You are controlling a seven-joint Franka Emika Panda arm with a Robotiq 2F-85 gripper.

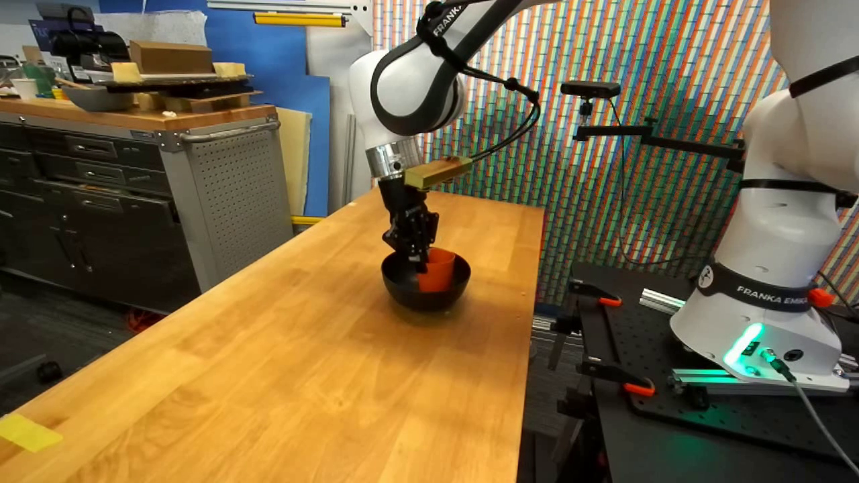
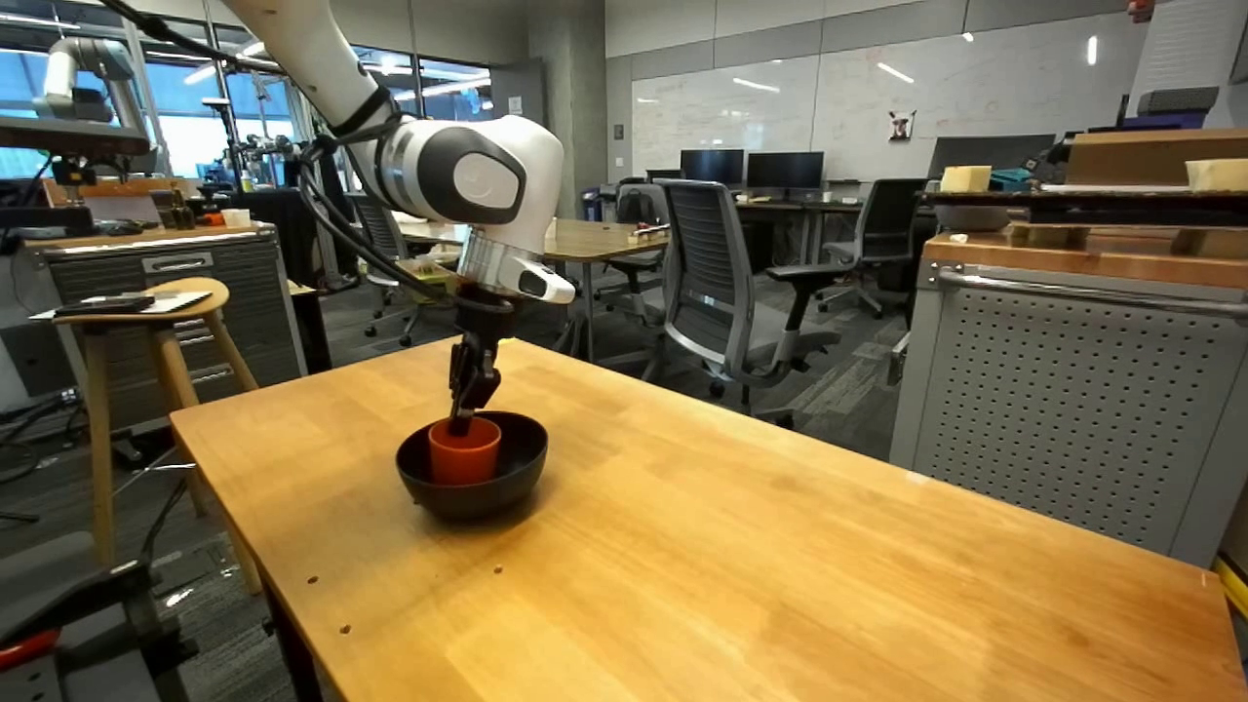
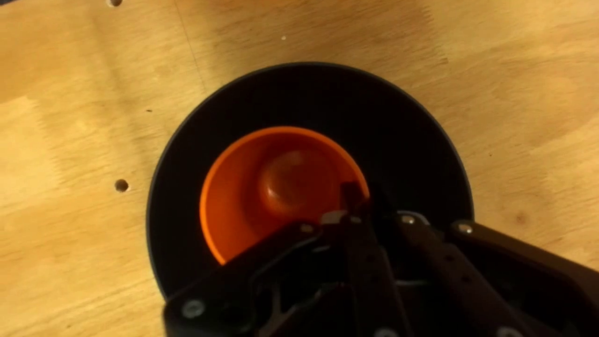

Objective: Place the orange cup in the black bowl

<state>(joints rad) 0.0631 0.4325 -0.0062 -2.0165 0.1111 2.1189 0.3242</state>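
Note:
The orange cup (image 1: pixel 439 274) stands upright inside the black bowl (image 1: pixel 423 302) on the wooden table. Both also show in an exterior view, the cup (image 2: pixel 465 456) within the bowl (image 2: pixel 478 502). In the wrist view the cup (image 3: pixel 299 182) is left of centre in the bowl (image 3: pixel 412 135), with its inside showing. My gripper (image 3: pixel 368 196) reaches down over the cup's rim at the right. One fingertip is inside the cup and the other is outside it, close together on the wall. The outer fingertip is dark against the bowl. Whether the cup's base touches the bowl's bottom is hidden.
The bowl stands near one long edge of the wooden table (image 1: pixel 322 355). A yellow tape piece (image 1: pixel 30 431) lies at a table corner. A camera on a stand arm (image 1: pixel 590 89) stands beyond the table. A grey workbench (image 2: pixel 1082 390) and an office chair (image 2: pixel 717 273) stand around it.

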